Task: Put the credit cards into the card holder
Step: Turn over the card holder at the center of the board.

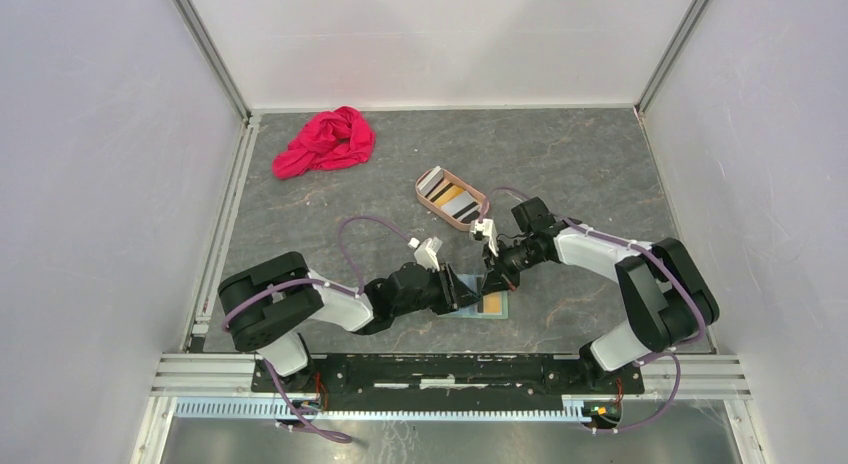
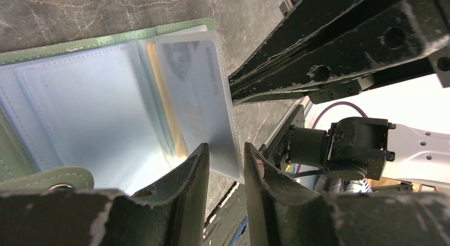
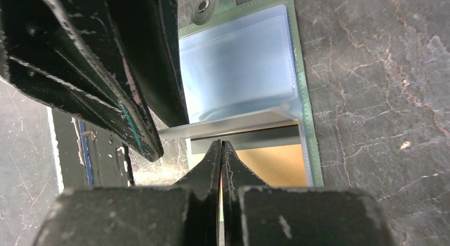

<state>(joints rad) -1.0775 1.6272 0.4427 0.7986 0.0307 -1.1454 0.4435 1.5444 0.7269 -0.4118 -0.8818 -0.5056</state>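
Close to the arms' bases, the card holder (image 2: 79, 97) lies open and flat on the dark stone-patterned table (image 1: 580, 174), pale blue pockets up, its green snap tab (image 2: 53, 179) at one edge. The left gripper (image 2: 227, 150) reaches in low from the left. Its jaws are parted by a narrow gap, and the corner of a clear sleeve (image 3: 228, 124) runs into that gap and lies against one finger, so the sleeve stands lifted off the page. A pale card (image 2: 191, 81) sits inside this sleeve, with a gold edge showing behind it. The right gripper (image 3: 221, 145) comes in from the opposite side, its tips just beside the raised sleeve. Its jaws are pressed to a hairline seam, and I cannot tell whether anything thin is caught there. Beneath the sleeve an orange card (image 3: 270, 164) with a dark stripe lies flat in the holder. Farther back stands a pinkish oval tray (image 1: 484, 200) holding more credit cards (image 1: 448, 194), striped and orange. Beyond it, near the far left corner, lies a crumpled red cloth (image 1: 325, 142).
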